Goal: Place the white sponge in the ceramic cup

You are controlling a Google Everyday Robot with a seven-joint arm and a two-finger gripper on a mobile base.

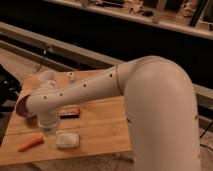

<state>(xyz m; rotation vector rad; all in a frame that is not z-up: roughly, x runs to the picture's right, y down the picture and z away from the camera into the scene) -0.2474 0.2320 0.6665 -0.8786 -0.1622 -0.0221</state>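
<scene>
Find the gripper [51, 133] low over the front left of the tabletop [105, 131], just left of the white sponge [67, 139] and right of an orange carrot [31, 142]. Cannot tell whether open or closed. Note the white sponge lying flat near the front edge, seemingly not yet held.

Treat the step in hand as the grasp. Shift right to centre over the pad, aligned across its shorter side, then lower almost to the wood: very little height there to grip. Close gently, expecting a soft pad to squash and bend rather than slip. Lift straight up before any sideways travel.

Look for the ceramic cup [47, 77] at the back left, well apart from the sponge and beyond the forearm. Carry high enough to clear the black block [70, 113] just behind the sponge and the dark purple bowl [23, 107] at the left edge. Centre over the rim and lower partly inside before release; otherwise risk a flat pad catching across the opening. Avoid nudging the cup, probably light and easy to tip.
</scene>
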